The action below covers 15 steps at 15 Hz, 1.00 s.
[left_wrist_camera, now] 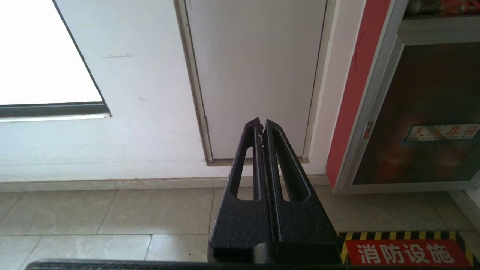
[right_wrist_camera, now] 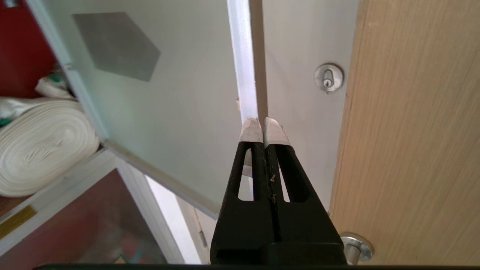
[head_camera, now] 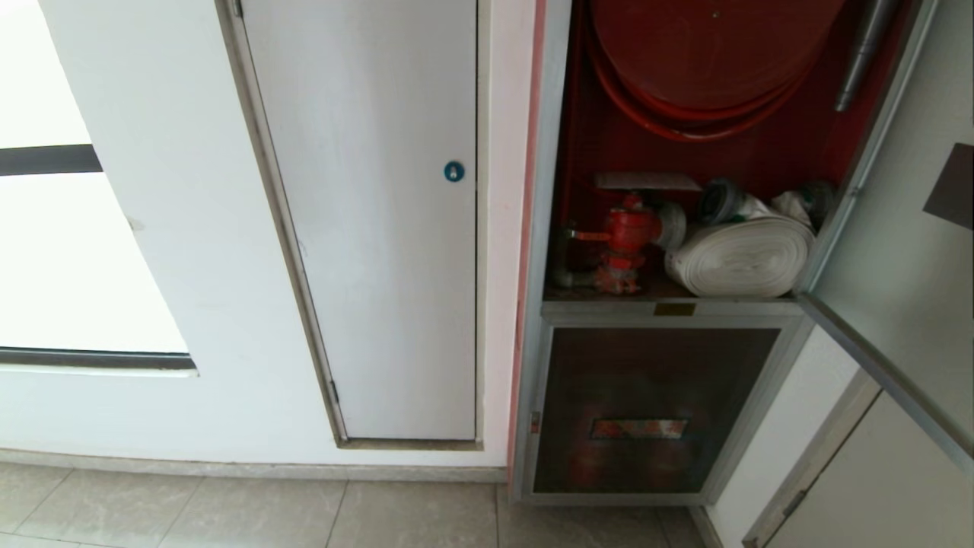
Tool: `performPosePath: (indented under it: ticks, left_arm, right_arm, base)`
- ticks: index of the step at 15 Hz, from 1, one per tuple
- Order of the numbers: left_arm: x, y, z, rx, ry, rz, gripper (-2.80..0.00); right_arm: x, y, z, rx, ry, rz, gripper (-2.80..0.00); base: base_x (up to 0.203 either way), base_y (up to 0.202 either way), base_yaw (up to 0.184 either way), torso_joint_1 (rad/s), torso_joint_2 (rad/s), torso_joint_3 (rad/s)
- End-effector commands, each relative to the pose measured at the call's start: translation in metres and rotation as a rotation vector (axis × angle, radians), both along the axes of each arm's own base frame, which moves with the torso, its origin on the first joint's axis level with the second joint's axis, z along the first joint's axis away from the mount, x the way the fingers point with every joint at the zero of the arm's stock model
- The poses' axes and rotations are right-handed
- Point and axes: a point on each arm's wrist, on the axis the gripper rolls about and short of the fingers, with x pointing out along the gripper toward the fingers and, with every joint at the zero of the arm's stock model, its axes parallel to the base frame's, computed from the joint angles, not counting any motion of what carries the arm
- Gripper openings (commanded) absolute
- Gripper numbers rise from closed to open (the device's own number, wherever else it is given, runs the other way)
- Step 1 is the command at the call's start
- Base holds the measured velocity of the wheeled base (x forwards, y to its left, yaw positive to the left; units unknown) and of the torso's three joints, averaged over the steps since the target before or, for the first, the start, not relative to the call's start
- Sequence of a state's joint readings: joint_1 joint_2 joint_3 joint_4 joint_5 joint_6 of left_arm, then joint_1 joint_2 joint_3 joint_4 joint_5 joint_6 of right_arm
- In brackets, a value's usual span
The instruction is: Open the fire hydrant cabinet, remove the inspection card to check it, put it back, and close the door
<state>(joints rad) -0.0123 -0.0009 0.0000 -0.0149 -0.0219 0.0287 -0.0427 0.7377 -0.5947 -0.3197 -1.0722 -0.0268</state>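
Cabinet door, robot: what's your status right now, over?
Both grippers shut, empty: left gripper parked low, right gripper at door edge. Door open. Inspection card atop valve.

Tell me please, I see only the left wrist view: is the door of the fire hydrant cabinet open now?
Observer: Yes. In the head view the door stands open, swung to the right.
Operator: What is behind it?
Observer: The inspection card lies flat on top of the red valve.
Operator: And the right hand?
Observer: The right hand is shut and empty, pointing at the door's free edge.
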Motion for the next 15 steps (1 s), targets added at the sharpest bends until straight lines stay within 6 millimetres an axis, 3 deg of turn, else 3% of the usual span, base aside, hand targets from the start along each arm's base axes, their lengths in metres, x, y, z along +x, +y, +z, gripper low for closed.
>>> performPosePath:
  ticks: [1,5,15]
  left_arm:
    - [0.001,0.000,-0.003,0.001,0.013,0.001,-2.80]
    - [0.001,0.000,-0.003,0.001,0.013,0.001,-2.80]
    - [0.001,0.000,-0.003,0.001,0.013,0.001,-2.80]
  right_arm:
    - [0.010,-0.004,-0.001,0.001,0.003,-0.061,-2.80]
    - [0.016,-0.022,-0.001,-0.039,-0.032,-0.164,-2.80]
    - [0.016,-0.056,-0.021,-0.002,-0.012,-0.196,-2.80]
  base:
    - [0.000,0.000,0.000,0.000,0.00,0.000]
    - [0.000,0.000,0.000,0.000,0.00,0.000]
    - [0.000,0.000,0.000,0.000,0.00,0.000]
